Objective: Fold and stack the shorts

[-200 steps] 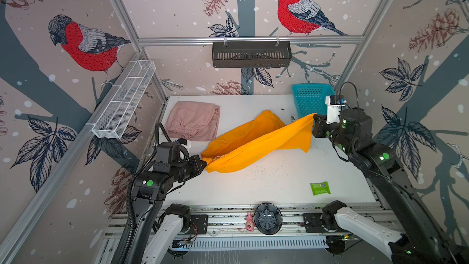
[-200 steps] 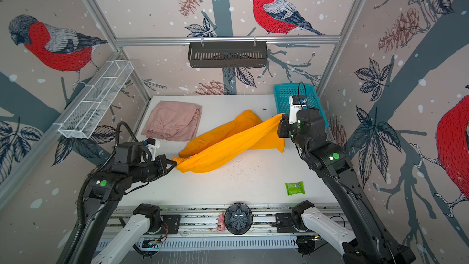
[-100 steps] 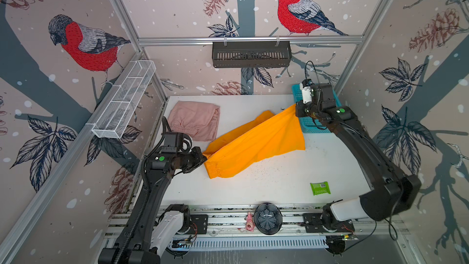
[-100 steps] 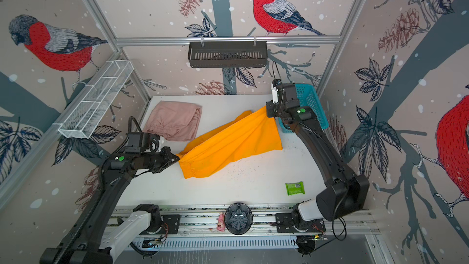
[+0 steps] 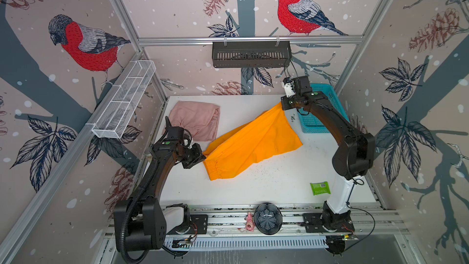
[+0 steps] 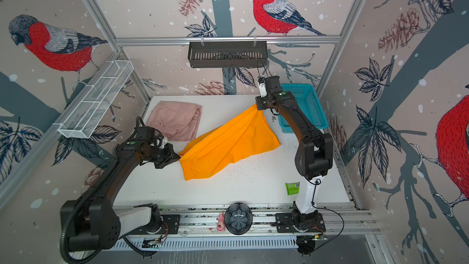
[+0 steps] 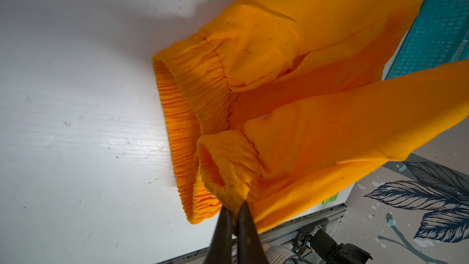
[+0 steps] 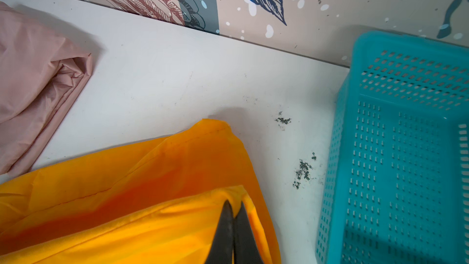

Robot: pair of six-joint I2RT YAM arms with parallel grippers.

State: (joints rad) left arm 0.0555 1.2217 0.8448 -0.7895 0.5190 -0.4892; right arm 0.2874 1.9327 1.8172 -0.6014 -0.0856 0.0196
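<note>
Both pinched tight: left gripper on the waistband corner, right gripper on a leg hem, stretching the orange shorts over mid-counter. The pink shorts look folded at the back-left corner. Orange fold and stacking not yet done.

Left tool, right tool: both clamped.

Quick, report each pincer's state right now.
The left pincer: shut on the orange shorts, waistband end.
The right pincer: shut on their far corner.
</note>
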